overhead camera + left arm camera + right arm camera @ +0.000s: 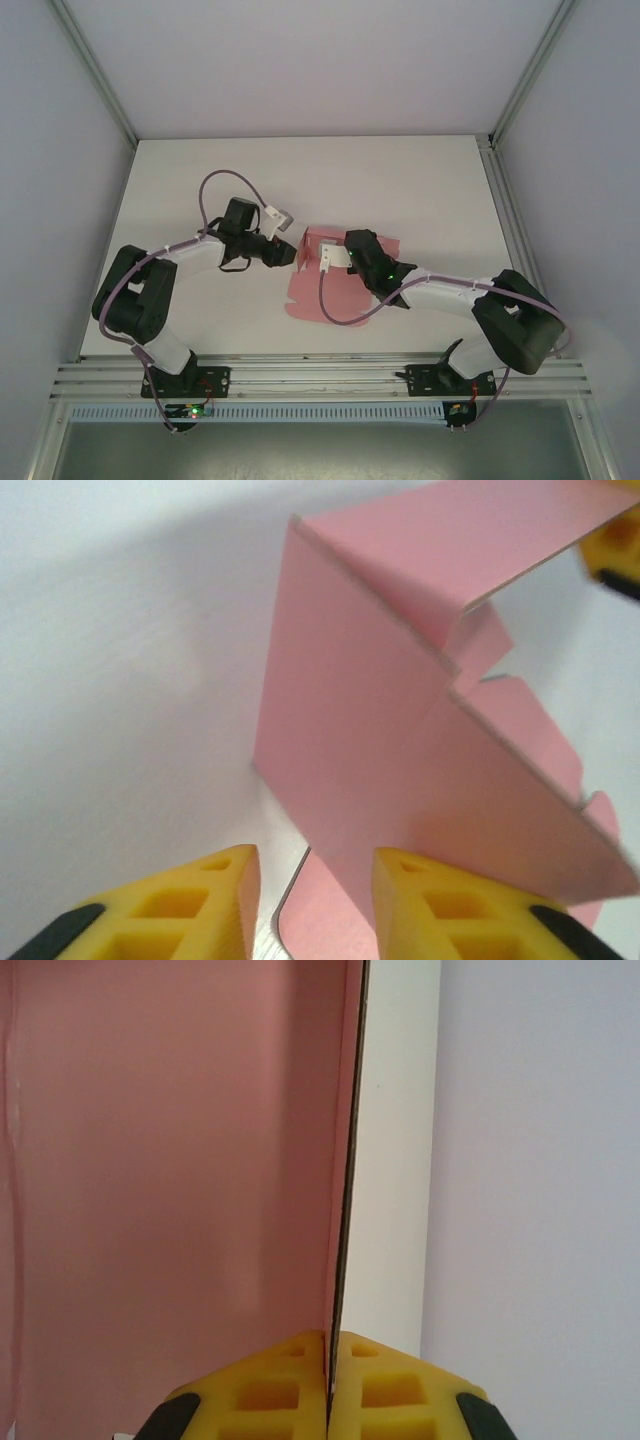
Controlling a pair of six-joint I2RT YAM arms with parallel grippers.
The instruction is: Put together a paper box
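The paper box [312,296] is a pink card sheet, partly folded, lying mid-table with one wall raised. In the left wrist view its raised panel [360,730] stands just ahead of my fingers, with a folded flap on top and a flat rounded tab on the table below. My left gripper [315,865] is open; the panel's lower edge sits beside the right finger [440,900]. My right gripper [330,1352] is shut on the thin edge of an upright pink wall [180,1160]. From above, the left gripper is at the sheet's left edge and the right one over its far part.
The white table [400,180] has bare room at the back and on both sides of the sheet. Grey enclosure walls and a metal frame post [500,120] bound it. An aluminium rail [320,375] runs along the near edge by the arm bases.
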